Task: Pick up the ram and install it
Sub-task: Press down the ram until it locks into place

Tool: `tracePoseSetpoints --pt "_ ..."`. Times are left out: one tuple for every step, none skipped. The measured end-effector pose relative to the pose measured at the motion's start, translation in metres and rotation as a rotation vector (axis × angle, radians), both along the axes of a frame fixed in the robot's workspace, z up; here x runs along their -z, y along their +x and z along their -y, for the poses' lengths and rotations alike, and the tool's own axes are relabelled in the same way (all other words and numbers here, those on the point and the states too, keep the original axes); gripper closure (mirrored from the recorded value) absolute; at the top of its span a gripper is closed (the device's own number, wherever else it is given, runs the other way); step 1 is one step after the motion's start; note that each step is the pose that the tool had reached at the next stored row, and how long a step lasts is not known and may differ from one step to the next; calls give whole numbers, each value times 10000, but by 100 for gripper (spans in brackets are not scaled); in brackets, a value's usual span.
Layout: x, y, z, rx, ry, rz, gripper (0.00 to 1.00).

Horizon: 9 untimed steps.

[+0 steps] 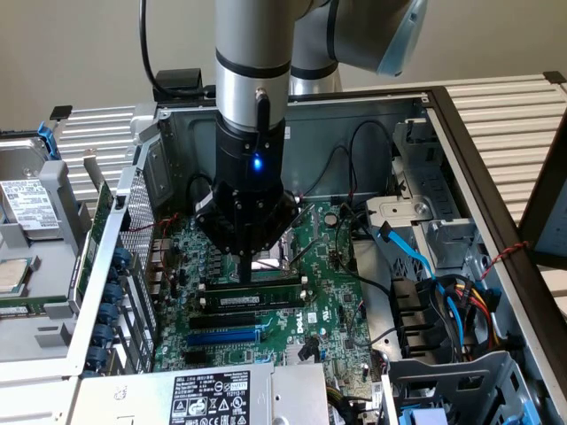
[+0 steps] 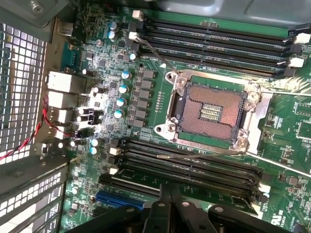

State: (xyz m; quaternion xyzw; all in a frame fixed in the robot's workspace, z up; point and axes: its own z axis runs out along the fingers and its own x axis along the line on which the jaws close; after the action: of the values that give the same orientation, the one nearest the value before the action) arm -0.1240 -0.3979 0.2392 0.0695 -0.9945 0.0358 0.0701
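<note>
The ram is a long green stick standing edge-up in a black memory slot on the motherboard, with a white label strip just in front of it. My gripper is shut and holds nothing. It points straight down near the stick's middle, at or just above the top edge; I cannot tell whether it touches. In the wrist view the shut gripper hangs over the nearest row of the black memory slots.
The open CPU socket lies beyond the slots, with another slot bank past it. A blue slot runs nearby. Blue cables and drive cages fill the exterior view's right. A power supply sits in front, inside the case walls.
</note>
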Motion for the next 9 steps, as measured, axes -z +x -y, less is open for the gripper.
tracePoseSetpoints --pt "1 0 1 93 -4 0 90" --pt "1 0 1 187 -6 0 90" --pt "1 0 2 277 -10 -1 90" --pt "1 0 3 359 -15 -2 90" --pt "2 0 6 422 -18 -5 90" --pt "1 1 8 468 -21 -8 90" --pt "1 3 9 499 -23 -9 90" --pt "1 7 12 516 -22 -8 90" --pt "0 11 15 530 -23 -9 90"
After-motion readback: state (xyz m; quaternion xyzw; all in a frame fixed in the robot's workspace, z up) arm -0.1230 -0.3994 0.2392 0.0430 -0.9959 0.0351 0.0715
